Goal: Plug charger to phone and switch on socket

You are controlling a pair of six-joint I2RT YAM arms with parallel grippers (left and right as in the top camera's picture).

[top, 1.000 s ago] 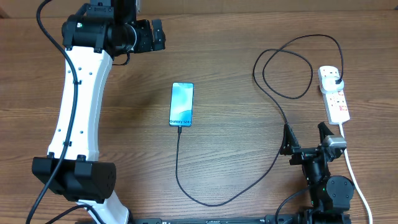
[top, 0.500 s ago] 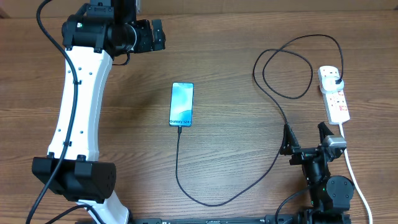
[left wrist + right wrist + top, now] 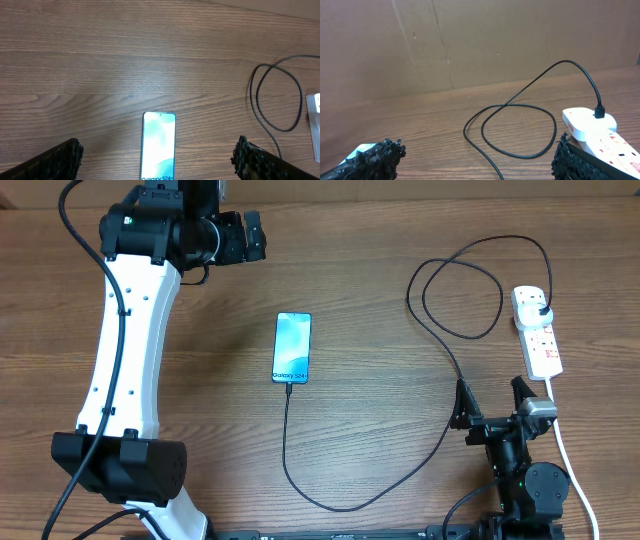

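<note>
The wooden table (image 3: 380,240) is bare-grained. The left gripper (image 3: 255,237) and right gripper (image 3: 490,405) both gape, holding nothing. The phone (image 3: 292,347) lies ahead of the left, the charger (image 3: 285,430) meeting its edge. The socket (image 3: 540,340) lies just beyond the right.

You have even, warm light across the bench (image 3: 380,270), with faint, soft shadows beside the left arm (image 3: 130,330). The phone (image 3: 292,347) screen glows crisp; the left tool (image 3: 158,159) looks slightly blurred close up.
</note>
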